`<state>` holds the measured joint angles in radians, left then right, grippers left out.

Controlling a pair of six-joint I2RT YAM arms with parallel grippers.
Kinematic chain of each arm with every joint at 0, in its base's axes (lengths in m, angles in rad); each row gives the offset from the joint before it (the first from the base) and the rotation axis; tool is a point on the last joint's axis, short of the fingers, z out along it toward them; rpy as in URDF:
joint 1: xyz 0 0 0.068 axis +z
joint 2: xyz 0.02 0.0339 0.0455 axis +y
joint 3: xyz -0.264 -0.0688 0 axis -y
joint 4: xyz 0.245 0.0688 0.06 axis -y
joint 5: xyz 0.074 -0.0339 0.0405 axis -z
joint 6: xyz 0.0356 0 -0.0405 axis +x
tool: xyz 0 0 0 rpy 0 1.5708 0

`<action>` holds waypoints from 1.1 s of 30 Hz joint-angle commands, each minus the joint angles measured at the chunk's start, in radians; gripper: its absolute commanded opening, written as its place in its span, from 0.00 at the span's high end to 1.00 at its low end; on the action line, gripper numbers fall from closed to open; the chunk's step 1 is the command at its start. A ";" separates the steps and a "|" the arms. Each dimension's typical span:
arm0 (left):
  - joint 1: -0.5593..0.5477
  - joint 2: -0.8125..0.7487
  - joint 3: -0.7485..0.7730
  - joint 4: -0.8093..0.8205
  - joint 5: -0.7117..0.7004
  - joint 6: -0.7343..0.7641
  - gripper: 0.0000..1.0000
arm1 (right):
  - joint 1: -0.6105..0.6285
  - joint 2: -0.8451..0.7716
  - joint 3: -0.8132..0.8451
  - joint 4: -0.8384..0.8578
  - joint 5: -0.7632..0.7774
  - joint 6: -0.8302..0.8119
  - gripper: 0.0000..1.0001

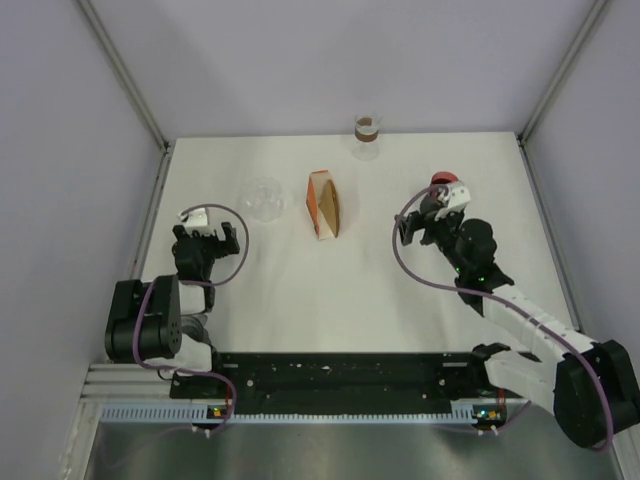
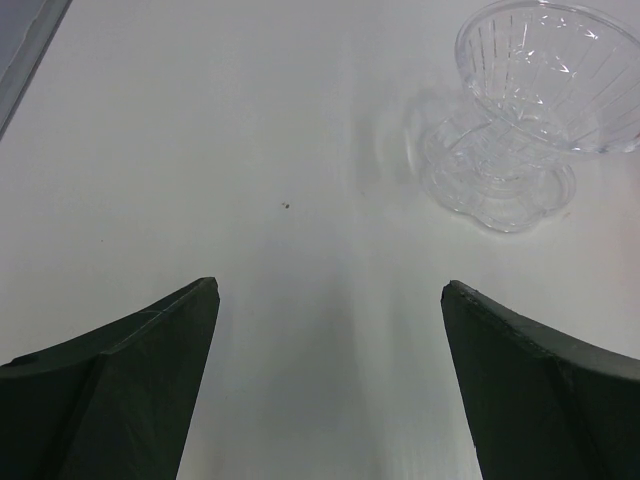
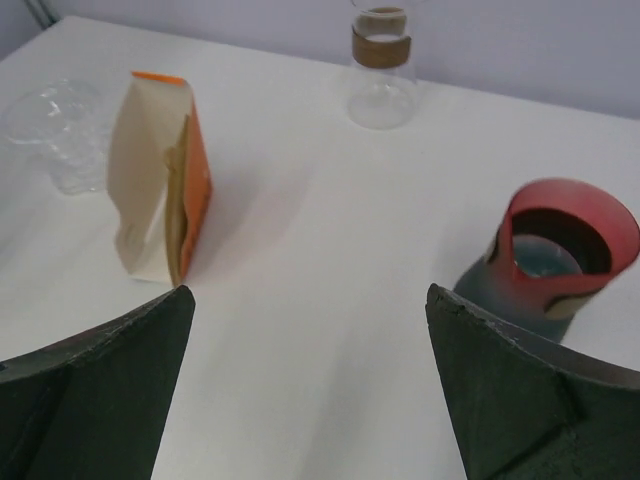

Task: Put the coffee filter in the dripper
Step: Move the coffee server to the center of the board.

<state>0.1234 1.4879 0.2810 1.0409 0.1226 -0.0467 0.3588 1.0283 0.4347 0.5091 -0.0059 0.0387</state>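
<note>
A clear glass dripper (image 1: pixel 264 198) stands on the white table left of centre; it also shows in the left wrist view (image 2: pixel 530 95) and in the right wrist view (image 3: pixel 60 130). An open orange and white box of brown coffee filters (image 1: pixel 324 204) stands to its right, also in the right wrist view (image 3: pixel 160 195). My left gripper (image 1: pixel 207 232) is open and empty, near and left of the dripper (image 2: pixel 330 290). My right gripper (image 1: pixel 432 215) is open and empty, right of the filter box (image 3: pixel 310 295).
A glass carafe with a brown collar (image 1: pixel 367 136) stands at the table's far edge, also in the right wrist view (image 3: pixel 381 65). A red and grey cup (image 1: pixel 445 186) stands right beside my right gripper (image 3: pixel 550 260). Grey walls enclose the table.
</note>
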 commanded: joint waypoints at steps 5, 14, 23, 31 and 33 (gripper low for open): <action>0.004 -0.196 0.340 -0.612 0.011 0.094 0.02 | -0.006 0.107 0.569 -0.652 0.083 0.060 0.01; 0.004 -0.175 0.694 -1.192 -0.061 0.205 0.02 | -0.316 0.231 0.682 -0.890 0.219 0.176 0.02; 0.002 -0.133 0.873 -1.414 -0.029 0.150 0.08 | -0.319 0.455 0.797 -0.885 0.100 0.165 0.27; 0.004 -0.143 0.900 -1.458 -0.061 0.160 0.08 | -0.319 0.624 0.912 -0.926 0.011 0.142 0.49; 0.004 -0.149 0.919 -1.484 -0.060 0.166 0.08 | -0.319 0.650 0.930 -0.942 -0.032 0.136 0.58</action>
<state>0.1234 1.3510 1.1278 -0.4042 0.0742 0.1104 0.0368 1.6314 1.2942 -0.4103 0.0410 0.1829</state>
